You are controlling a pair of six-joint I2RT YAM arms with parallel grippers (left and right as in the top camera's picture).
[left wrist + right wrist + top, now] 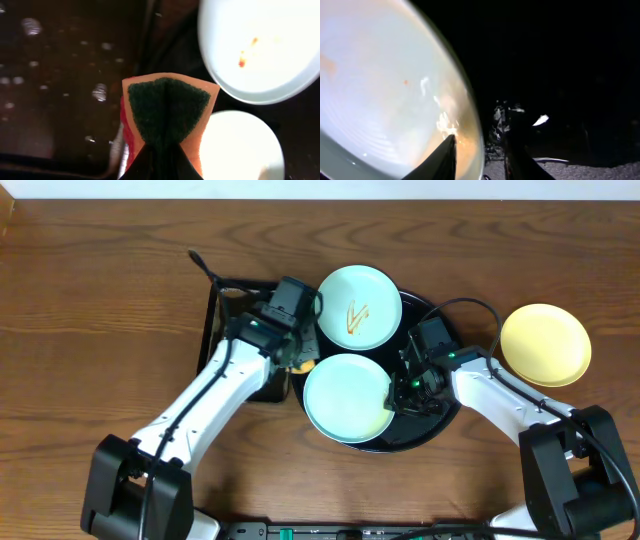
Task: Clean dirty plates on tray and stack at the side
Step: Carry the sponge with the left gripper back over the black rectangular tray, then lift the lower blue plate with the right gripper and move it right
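Overhead, starting at the left, a small rectangular black tray (214, 330) sits on the brown wooden bench (100, 300). My left arm reaches across it from the near left. My left pincer (298, 358) hangs at that tray's right edge, just beside the big round tray (418, 435). It is clamped on a sponge (304, 365). In the left wrist view the sponge (167, 112) is orange with a dark green scouring face, and the pincer (162, 157) folds it in the middle. A dark wet surface with water drops lies to the left of the sponge.

Next come two light blue plates, both on the round tray. The far plate (360, 307) carries orange-brown streaks near its middle. The near plate (346, 397) looks almost clean from above. The two rims are close together, and I cannot tell if they touch. In the left wrist view the streaked plate (260, 45) is at the upper right.

My right pincer (400, 395) is at the right rim of the near plate, over the round tray. In the right wrist view its jaws stand apart, astride that rim. One of its fingers (442, 160) is over the plate (385, 85), the other outside it above the black tray. A faint orange smear shows on the plate there.

Farthest right, a pale yellow plate (545, 345) lies on the bare bench, near the round tray but apart from it.
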